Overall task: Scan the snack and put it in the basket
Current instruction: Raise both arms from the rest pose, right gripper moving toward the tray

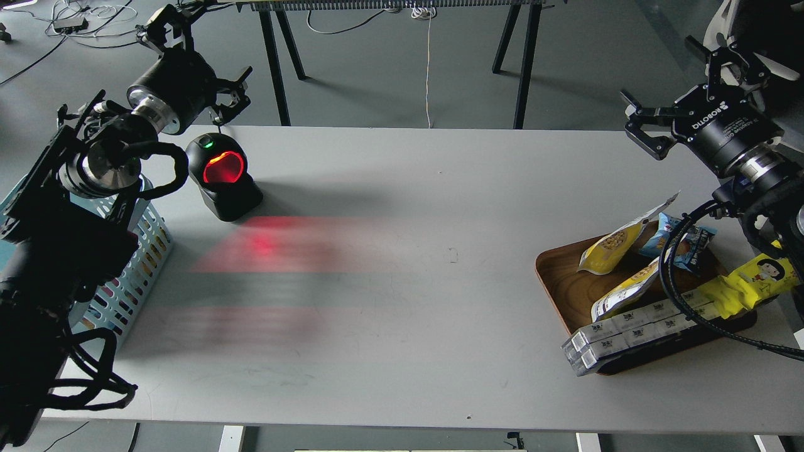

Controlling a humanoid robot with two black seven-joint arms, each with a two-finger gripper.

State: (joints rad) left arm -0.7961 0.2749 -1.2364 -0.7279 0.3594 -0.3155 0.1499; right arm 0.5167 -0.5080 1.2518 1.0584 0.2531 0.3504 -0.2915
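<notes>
Two snack pouches, white with yellow bean panels, lie in the brown wooden tray (553, 276) at the right: one snack (612, 246) leans up at the back, the other pouch (628, 292) lies in front of it. The light blue basket (141, 263) stands at the table's left edge, mostly hidden behind my left arm. My left gripper (242, 93) hangs open and empty just above and behind the scanner (223, 176). My right gripper (635, 123) is open and empty, above the table's far right, well behind the tray.
The black scanner glows red and throws red light onto the tabletop in front of it. The tray also holds a small blue packet (688, 242), a long yellow wrapper (747, 285) and white boxes (628, 333) along its front. Black cables from my right arm cross over the tray.
</notes>
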